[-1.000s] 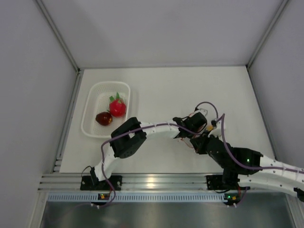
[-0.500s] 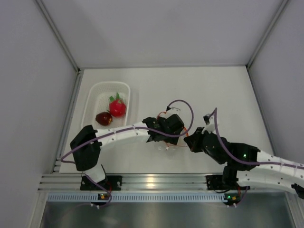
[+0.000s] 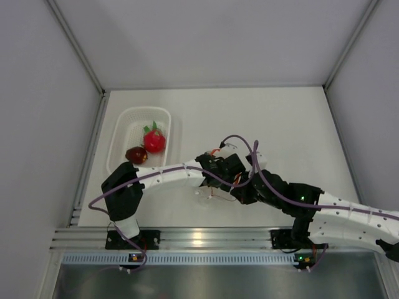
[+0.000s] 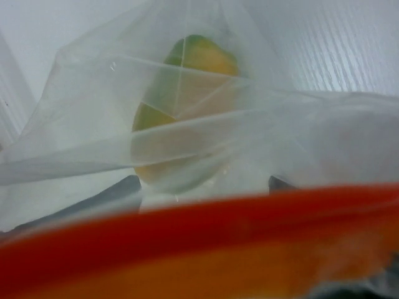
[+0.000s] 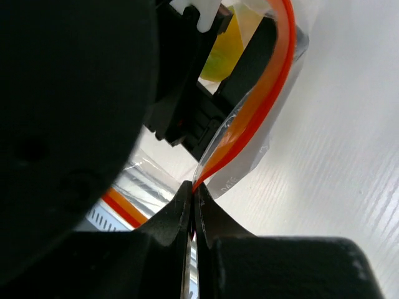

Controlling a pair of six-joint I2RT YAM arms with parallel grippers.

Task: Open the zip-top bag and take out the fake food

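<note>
Where right pincer [image 5: 192,207] nips bag [image 5: 250,157], perhaps "DATE"

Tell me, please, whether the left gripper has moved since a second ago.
Yes: seen from above, the left gripper has shifted left, closer to the white perforated basket.

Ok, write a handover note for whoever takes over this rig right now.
Right gripper: shut on the orange zip strip of the bag.
Left gripper: open, at the bag's mouth.
Things: yellow fruit inside the bag; red fruit and maroon fruit in the white basket.
Done: bag open, two fruits out.
Left: take out the yellow fruit.
</note>
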